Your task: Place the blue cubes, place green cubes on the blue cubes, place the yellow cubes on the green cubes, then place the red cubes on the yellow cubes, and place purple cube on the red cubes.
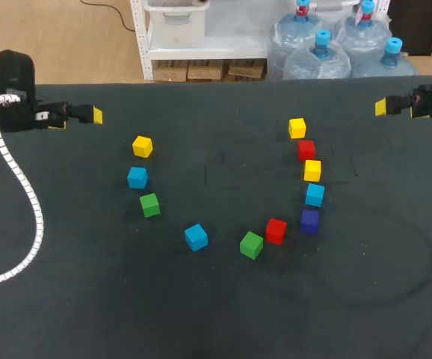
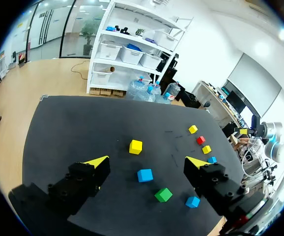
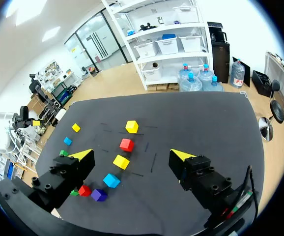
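Your left fingers are spreading wide and gripping nothing above the counter. Nearest under them, a blue cube and a green cube are lying apart, a second blue cube is sitting close by, and a yellow cube is lying just ahead. Your right fingers are gaping wide too, empty. Ahead of them a purple cube, a third blue cube, a second yellow cube, a red cube and a far yellow cube are lining up outward, unstacked.
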Controlling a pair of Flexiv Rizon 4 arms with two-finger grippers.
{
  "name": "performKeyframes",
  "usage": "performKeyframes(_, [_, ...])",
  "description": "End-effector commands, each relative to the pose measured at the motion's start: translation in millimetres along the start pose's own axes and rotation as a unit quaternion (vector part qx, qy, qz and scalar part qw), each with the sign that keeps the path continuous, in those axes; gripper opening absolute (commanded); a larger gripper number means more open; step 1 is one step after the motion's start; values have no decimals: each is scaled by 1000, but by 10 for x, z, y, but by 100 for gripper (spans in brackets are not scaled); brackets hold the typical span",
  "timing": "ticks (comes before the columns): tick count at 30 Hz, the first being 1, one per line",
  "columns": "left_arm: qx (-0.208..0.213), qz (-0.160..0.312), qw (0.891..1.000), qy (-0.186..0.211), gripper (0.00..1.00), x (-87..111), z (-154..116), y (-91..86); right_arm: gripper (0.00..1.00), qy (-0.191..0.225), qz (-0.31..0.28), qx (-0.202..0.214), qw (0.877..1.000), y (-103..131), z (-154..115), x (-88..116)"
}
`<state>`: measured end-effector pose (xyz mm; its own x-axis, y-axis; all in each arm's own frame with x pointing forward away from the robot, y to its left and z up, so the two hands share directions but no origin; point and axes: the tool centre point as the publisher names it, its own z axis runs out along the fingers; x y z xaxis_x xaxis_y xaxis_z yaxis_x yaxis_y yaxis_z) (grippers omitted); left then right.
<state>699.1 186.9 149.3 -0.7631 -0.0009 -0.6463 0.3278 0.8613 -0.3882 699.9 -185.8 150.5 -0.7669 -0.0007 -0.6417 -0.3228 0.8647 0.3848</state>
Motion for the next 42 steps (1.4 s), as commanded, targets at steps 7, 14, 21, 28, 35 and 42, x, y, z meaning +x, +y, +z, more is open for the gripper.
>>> performKeyframes(7, [-14,14,1000,1,100,19,-27,21,100,0,0,1,1000,4,1,0])
performKeyframes(14, [-47,85,995,22,100,84,-77,39,100,0,0,1,1000,4,1,0])
performKeyframes(21, [-7,236,969,69,100,219,-98,-132,100,0,0,1,1000,4,1,0])
performKeyframes(28, [122,405,894,148,100,434,-187,-277,100,0,0,1,1000,4,1,0])
performKeyframes(35, [218,518,804,196,100,559,-264,-340,100,0,0,1,1000,4,1,0])
performKeyframes(42, [223,562,763,228,100,649,-241,-363,100,0,0,1,1000,4,1,0])
